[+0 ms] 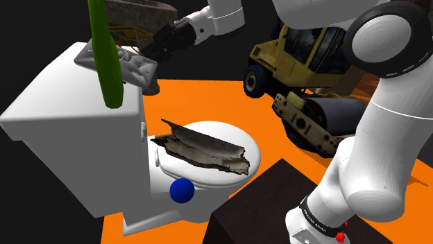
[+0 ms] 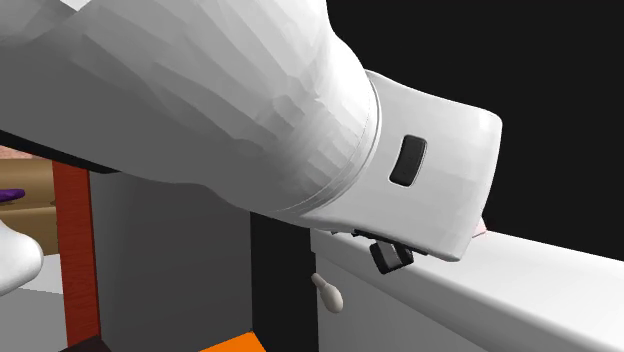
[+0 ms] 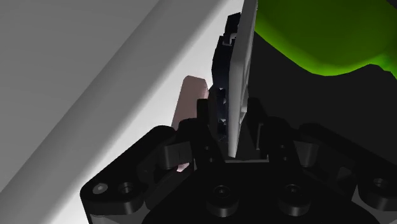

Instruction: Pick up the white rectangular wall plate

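Note:
The wall plate (image 1: 125, 61) is a pale grey rectangular plate with a dark backing. It sits tilted over the far end of the white toilet tank (image 1: 69, 132). My black gripper (image 1: 155, 48) reaches it from the shoulder view's right and is shut on its upper right edge. In the wrist view the plate (image 3: 240, 70) stands edge-on, clasped between the two fingers of the gripper (image 3: 234, 124). A tall green stick-like object (image 1: 105, 55) stands right beside the plate, and the green object (image 3: 318, 32) shows close behind the plate in the wrist view. Whether the plate rests on the tank I cannot tell.
A ragged dark slab (image 1: 205, 147) lies on the toilet's white seat lid (image 1: 253, 156), with a blue ball (image 1: 182, 190) below it. A yellow road roller (image 1: 305, 76) stands on the orange floor behind. The dark stand (image 1: 264, 208) is at lower right. A flush lever (image 2: 328, 292) sticks out of the tank.

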Robot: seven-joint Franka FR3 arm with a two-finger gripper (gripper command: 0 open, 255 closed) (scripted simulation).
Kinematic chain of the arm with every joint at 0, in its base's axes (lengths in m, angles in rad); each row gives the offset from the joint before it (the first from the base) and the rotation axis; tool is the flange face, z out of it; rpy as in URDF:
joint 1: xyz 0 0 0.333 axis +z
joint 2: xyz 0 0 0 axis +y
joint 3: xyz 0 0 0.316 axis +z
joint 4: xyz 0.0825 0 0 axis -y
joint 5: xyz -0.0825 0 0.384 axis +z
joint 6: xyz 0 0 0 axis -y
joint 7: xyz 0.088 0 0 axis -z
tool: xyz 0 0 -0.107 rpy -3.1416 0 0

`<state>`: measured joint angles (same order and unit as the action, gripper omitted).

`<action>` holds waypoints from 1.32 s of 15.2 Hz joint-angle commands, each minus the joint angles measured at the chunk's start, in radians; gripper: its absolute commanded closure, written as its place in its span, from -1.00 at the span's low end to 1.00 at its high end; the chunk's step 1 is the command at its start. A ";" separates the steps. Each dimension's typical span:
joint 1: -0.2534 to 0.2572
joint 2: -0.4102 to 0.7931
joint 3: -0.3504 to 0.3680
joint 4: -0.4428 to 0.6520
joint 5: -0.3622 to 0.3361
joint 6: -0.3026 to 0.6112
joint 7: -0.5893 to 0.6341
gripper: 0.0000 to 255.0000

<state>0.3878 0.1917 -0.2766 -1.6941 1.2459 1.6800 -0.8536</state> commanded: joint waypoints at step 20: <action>-0.008 -0.013 -0.006 0.142 -0.017 -0.063 0.142 1.00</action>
<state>0.3798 0.1796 -0.2824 -1.5623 1.2291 1.6202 -0.7218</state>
